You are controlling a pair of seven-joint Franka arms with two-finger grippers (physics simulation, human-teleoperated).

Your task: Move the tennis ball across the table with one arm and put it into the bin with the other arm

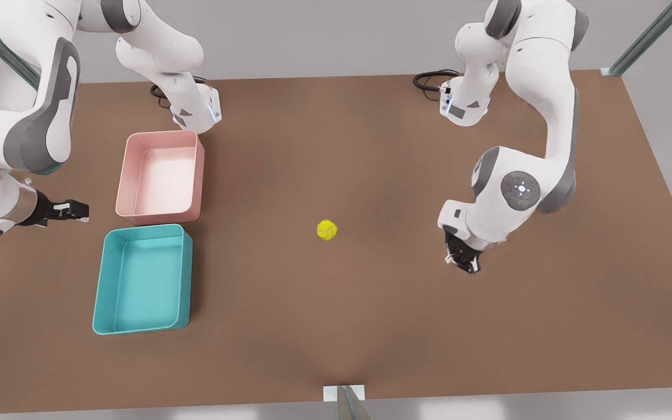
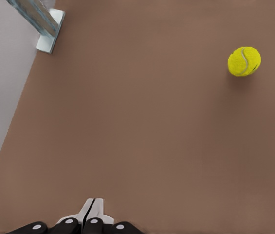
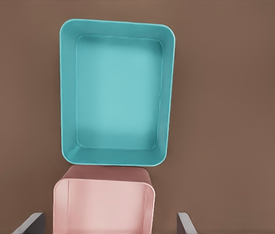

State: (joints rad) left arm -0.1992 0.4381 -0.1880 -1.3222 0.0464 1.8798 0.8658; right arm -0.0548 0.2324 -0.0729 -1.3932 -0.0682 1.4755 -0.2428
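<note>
Resting on the matte brown table (image 1: 371, 303), the fuzzy ball (image 1: 326, 229) sits mid-surface, well apart from the smooth teal bin (image 1: 105, 315) and pink tray (image 1: 199, 175).

The left wrist view shows the left gripper (image 2: 89, 212) pinched closed, the ball (image 2: 244, 61) beyond.

Over both trays, the right gripper (image 1: 73, 211) seems spread wide above the round-cornered bin (image 3: 69, 151).

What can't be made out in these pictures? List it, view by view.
- Pink tray: in the right wrist view, its near part is cut off by the frame edge.
- Right gripper: in the right wrist view, the jaws are cut by the frame edge; their tips stand wide apart.
- Left gripper: in the front view, the jaws are too small and dark to read; the left wrist view has them together.
- Tennis ball: in the front view, the seam is too small.
</note>
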